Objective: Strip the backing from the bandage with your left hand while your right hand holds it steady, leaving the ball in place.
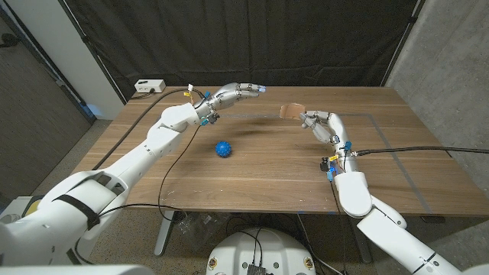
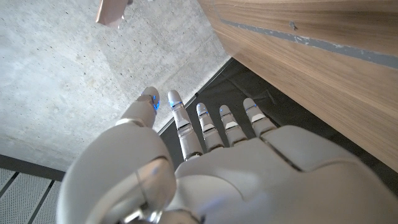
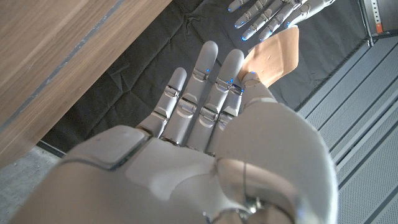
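Observation:
A tan bandage hangs above the back middle of the wooden table, pinched in my right hand. In the right wrist view the bandage sticks out past the thumb and fingers of the right hand. My left hand hovers above the table to the left of the bandage, fingers stretched toward it and holding nothing, with a gap between them. In the left wrist view the left hand is spread, and the bandage shows beyond its fingertips. A blue spiky ball lies on the table, below my left hand.
A white box sits at the table's back left corner, with a black cable trailing along the left arm. Another cable runs off to the right. Grey tape lines mark the right side. A black curtain hangs behind.

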Robot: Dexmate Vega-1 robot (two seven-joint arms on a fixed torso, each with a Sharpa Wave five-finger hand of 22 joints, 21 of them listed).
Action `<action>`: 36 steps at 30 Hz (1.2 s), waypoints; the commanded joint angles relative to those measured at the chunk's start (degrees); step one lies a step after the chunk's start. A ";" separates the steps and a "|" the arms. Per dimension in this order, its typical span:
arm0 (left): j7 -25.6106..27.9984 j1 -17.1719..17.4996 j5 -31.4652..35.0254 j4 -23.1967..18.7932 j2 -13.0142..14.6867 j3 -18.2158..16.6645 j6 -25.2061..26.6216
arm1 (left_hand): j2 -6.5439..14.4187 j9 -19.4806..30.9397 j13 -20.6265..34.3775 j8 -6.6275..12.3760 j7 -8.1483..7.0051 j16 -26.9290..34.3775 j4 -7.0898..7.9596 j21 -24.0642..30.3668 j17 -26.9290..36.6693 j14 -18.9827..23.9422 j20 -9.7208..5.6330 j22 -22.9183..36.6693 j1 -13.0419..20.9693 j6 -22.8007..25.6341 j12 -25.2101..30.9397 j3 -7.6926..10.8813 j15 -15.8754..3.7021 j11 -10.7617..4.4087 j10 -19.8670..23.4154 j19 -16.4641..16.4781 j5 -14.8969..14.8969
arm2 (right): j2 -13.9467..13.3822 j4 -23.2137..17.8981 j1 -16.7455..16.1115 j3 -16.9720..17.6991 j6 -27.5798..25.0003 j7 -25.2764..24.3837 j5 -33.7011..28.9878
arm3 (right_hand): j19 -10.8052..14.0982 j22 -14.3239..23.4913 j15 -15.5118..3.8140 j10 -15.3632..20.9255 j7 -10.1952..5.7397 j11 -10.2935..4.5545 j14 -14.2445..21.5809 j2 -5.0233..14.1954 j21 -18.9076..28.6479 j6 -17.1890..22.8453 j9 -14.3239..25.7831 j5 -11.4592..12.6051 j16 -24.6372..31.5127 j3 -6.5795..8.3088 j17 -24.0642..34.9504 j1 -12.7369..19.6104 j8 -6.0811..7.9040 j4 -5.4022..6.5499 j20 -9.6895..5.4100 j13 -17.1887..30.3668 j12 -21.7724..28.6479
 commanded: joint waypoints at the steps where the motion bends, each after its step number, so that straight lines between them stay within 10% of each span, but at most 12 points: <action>1: -4.41 -1.93 -1.29 0.51 -1.66 1.15 0.49 | -0.26 0.09 0.29 0.57 -0.03 0.22 0.16 0.30 0.35 0.76 0.01 0.20 0.68 1.20 0.46 0.28 -0.46 -0.23 0.97 0.37 0.47 | 1.08 1.86 0.59 0.26 4.21 1.04 -0.23 | -0.24 -0.05 -6.12 0.28 -1.97 -0.30 -0.15 -0.27 0.36 2.33 0.29 0.07 -0.15 -0.17 0.38 0.53 -0.09 0.04 -4.07 0.12 0.59; 16: -1.09 -0.53 0.93 -3.17 -2.70 1.63 -1.09 | -3.39 0.17 0.97 0.10 0.96 -0.09 -0.24 0.38 0.69 0.63 0.11 0.23 2.39 0.20 0.47 -0.73 -0.62 -1.03 0.50 0.32 0.91 | 1.68 1.57 0.60 0.55 4.10 1.03 -2.59 | -0.67 -0.49 -6.15 0.46 -2.11 -0.36 -0.27 -0.31 0.93 2.83 0.36 0.16 -0.57 -0.38 0.86 0.71 -0.28 0.01 -4.01 0.01 0.70; 36: 4.13 0.09 7.89 -6.87 -2.81 4.79 -1.28 | -5.71 1.33 2.47 -2.39 -1.40 -0.91 0.01 0.25 1.59 -0.46 1.14 0.25 6.90 -8.13 -0.19 -1.40 0.12 -0.77 -3.20 -0.34 2.01 | 2.52 1.50 0.08 1.02 6.46 0.53 -3.96 | -0.99 -0.98 -6.11 0.58 -2.02 -0.43 -0.22 -0.28 1.67 3.00 0.60 0.21 -1.01 -0.68 1.42 0.71 -0.55 0.15 -4.08 0.29 1.03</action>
